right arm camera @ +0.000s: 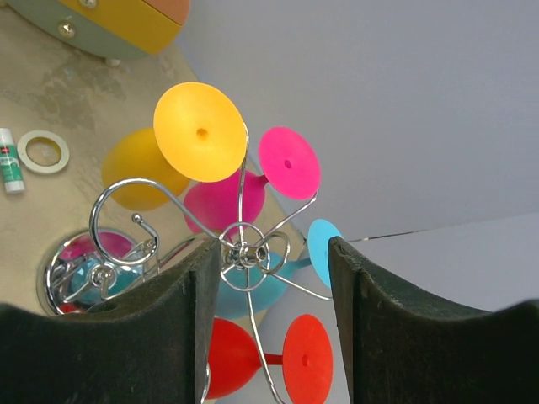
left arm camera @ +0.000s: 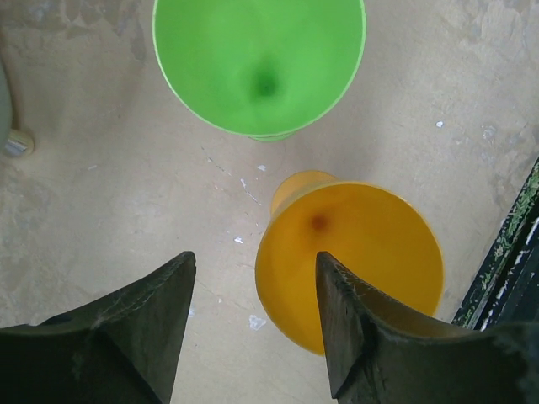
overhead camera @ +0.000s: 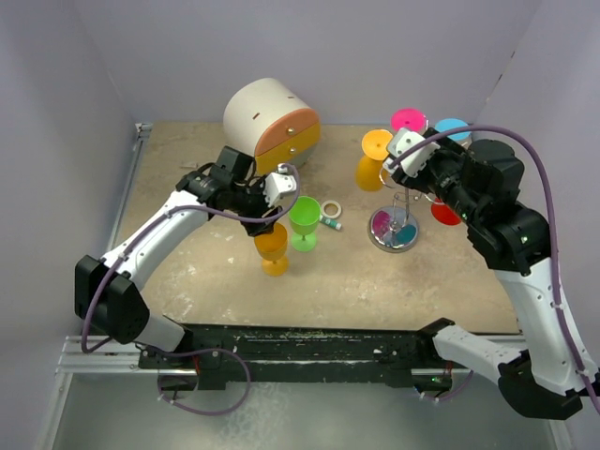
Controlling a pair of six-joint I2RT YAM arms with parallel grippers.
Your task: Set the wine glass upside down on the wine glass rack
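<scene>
While the left gripper (left arm camera: pixel 257 261) hangs open over an upright orange wine glass (left arm camera: pixel 362 252) beside a green glass (left arm camera: pixel 253 59), the right gripper (right arm camera: pixel 274 248), fingers apart, hovers at the wine glass rack (right arm camera: pixel 240 252), where four coloured glasses (right arm camera: pixel 202 130) hang inverted. A small tube's (right arm camera: pixel 8 160) label is illegible.

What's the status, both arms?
Left gripper open over orange wine glass, ungripped. Right gripper open above wine glass rack, four glasses hung. Green glass close beside.

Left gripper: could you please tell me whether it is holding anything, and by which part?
Nothing is held. The left gripper is open over the orange wine glass, one finger above its bowl and the other outside the rim.
</scene>
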